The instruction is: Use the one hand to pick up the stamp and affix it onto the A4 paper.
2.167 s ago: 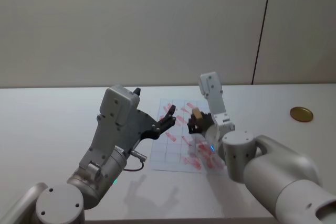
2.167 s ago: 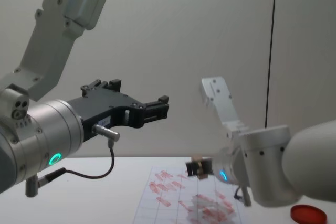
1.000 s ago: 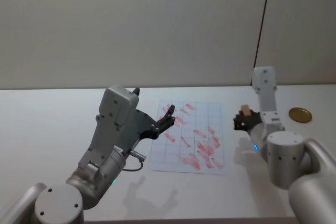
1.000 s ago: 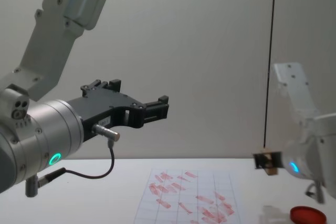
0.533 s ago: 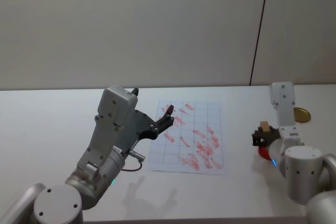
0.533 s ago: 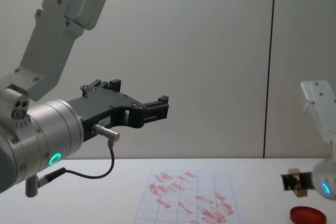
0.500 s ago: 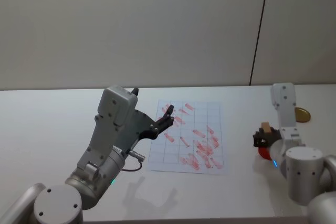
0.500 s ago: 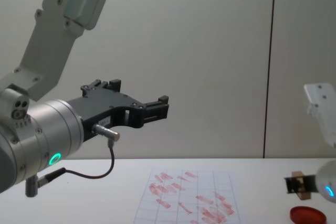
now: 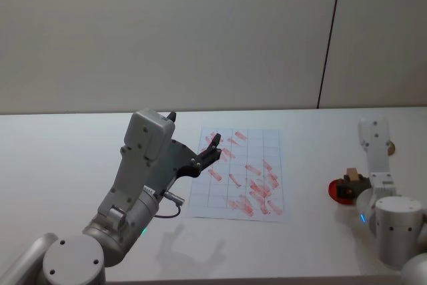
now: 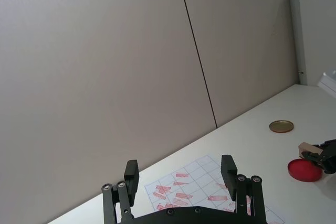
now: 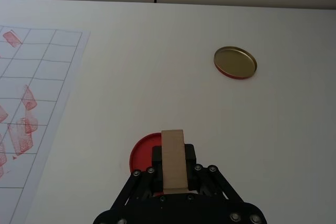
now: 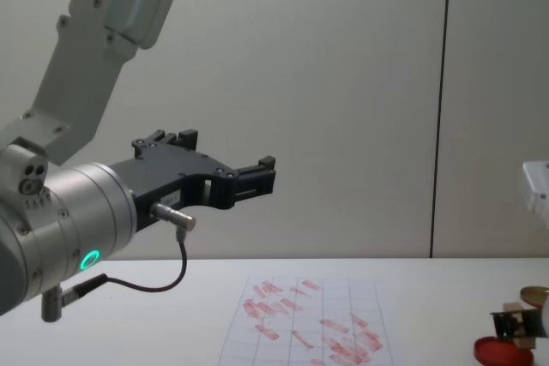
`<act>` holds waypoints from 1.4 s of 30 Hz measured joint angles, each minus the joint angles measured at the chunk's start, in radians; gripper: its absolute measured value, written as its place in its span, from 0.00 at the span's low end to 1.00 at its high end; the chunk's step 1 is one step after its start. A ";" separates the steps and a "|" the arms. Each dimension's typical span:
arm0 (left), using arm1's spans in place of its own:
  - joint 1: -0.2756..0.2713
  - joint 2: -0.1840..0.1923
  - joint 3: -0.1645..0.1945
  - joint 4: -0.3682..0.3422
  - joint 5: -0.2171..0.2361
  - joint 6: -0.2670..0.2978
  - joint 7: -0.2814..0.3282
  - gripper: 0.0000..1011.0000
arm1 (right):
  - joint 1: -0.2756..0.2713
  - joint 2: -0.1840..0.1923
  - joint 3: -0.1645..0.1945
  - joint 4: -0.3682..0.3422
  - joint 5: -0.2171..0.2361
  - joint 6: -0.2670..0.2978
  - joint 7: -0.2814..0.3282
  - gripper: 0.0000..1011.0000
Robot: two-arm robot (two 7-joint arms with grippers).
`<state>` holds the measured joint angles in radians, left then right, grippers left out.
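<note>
The stamp [image 11: 173, 158], a light tan wooden block, is clamped upright in my right gripper [image 11: 173, 162], which is shut on it. In the head view the right gripper [image 9: 351, 183] and stamp [image 9: 352, 175] hang just over the red ink pad [image 9: 336, 190], right of the A4 paper [image 9: 233, 165]. I cannot tell whether the stamp touches the pad. The paper [image 12: 300, 325] is a white gridded sheet with many red marks. My left gripper [image 9: 214, 146] hovers open over the paper's left edge, holding nothing.
A gold disc [image 11: 235, 62] lies on the white table beyond the ink pad [image 11: 140, 156]. Bare tabletop [image 11: 121, 77] lies between the paper's right edge and the pad. A plain wall stands behind the table.
My right gripper has carried the stamp rightward off the paper and lowered it over the red ink pad. The left arm has stayed still.
</note>
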<state>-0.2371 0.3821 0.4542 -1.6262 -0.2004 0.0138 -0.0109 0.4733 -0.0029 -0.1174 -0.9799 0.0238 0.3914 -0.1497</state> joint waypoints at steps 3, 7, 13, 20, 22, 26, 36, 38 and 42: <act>0.000 0.000 0.000 0.000 0.000 0.000 0.000 0.98 | 0.008 0.000 0.003 0.017 0.002 -0.006 0.000 0.22; 0.000 0.000 0.000 0.000 0.000 0.000 0.000 0.98 | 0.028 -0.001 0.007 0.053 0.007 -0.021 0.001 0.22; 0.000 0.000 0.000 0.000 0.000 0.000 0.000 0.98 | 0.052 -0.005 0.009 0.097 0.012 -0.040 0.007 0.22; 0.000 0.000 0.000 0.000 0.000 0.000 0.000 0.98 | 0.074 -0.011 0.008 0.134 0.014 -0.051 0.015 0.42; 0.000 0.000 0.000 0.000 0.000 0.000 0.000 0.98 | 0.080 -0.012 0.008 0.143 0.014 -0.052 0.016 0.50; 0.000 0.000 0.000 0.000 0.000 0.000 0.000 0.98 | 0.085 -0.014 0.008 0.149 0.014 -0.053 0.018 0.62; 0.000 0.000 0.000 0.000 0.000 0.000 0.000 0.98 | 0.073 -0.015 0.007 0.109 0.013 -0.049 0.023 0.91; 0.000 0.000 0.000 0.000 0.000 0.000 0.000 0.98 | 0.064 -0.014 0.007 0.086 0.013 -0.047 0.024 0.94; 0.000 0.000 0.000 0.000 0.000 0.000 0.000 0.98 | 0.037 -0.012 0.006 0.018 0.011 -0.041 0.027 0.99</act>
<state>-0.2371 0.3822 0.4542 -1.6262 -0.2004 0.0138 -0.0109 0.5101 -0.0147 -0.1111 -0.9618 0.0346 0.3500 -0.1223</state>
